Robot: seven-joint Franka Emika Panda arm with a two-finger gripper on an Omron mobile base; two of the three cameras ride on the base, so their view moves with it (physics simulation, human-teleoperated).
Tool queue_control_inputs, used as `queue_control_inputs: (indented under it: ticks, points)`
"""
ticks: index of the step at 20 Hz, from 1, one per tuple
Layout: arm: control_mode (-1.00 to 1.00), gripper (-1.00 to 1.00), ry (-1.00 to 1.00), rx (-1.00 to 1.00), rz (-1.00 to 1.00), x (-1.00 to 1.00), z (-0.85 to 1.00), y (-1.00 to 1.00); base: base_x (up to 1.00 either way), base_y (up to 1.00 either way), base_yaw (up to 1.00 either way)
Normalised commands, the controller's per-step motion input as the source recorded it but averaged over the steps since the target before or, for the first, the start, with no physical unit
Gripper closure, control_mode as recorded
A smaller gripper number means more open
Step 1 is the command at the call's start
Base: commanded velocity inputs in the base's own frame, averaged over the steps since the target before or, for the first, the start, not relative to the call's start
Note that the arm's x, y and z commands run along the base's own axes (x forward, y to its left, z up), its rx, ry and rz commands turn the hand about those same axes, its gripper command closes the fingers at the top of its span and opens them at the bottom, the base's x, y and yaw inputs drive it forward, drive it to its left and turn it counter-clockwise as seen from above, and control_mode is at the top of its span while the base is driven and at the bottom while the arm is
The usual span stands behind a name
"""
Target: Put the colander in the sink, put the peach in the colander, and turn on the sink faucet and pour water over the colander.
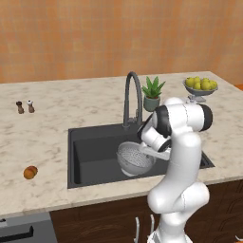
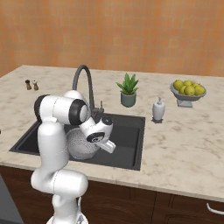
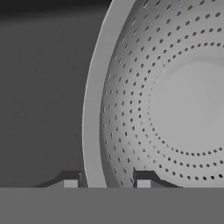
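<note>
**Entry: colander being set into sink — first step in hand**

The colander (image 1: 135,160) is held tilted inside the sink (image 1: 90,154), its rim pinched between the fingers of the hand (image 3: 107,183). Release onto the basin floor is judged to be called for next. The peach (image 1: 30,172) lies on the counter (image 1: 42,142), well left of the basin. No water is seen at the sink faucet (image 1: 133,97).

Legible text, labels, brands, numbers, signs: none on any surface or item in the left base, right base or hand views.
</note>
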Motion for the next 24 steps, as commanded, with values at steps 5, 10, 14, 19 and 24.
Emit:
queue_control_inputs:
  ticks: [5, 10, 14, 19, 24]
  points:
    - [-1.00, 1.00, 0.00, 0.00, 0.00, 0.00, -0.25, 0.00, 0.00, 0.00, 0.00]
    - [-1.00, 1.00, 0.00, 0.00, 0.00, 0.00, -0.22, 0.00, 0.00, 0.00, 0.00]
    - [-1.00, 1.00, -0.01, -0.02, 0.00, 0.00, -0.23, 0.00, 0.00, 0.00, 0.00]
    - [-1.00, 1.00, 0.00, -0.04, 0.00, 0.00, -0.23, -0.02, 0.00, 0.00, 0.00]
    - [-1.00, 1.00, 0.00, -0.05, 0.00, 0.00, -0.20, -0.08, 0.00, 0.00, 0.00]
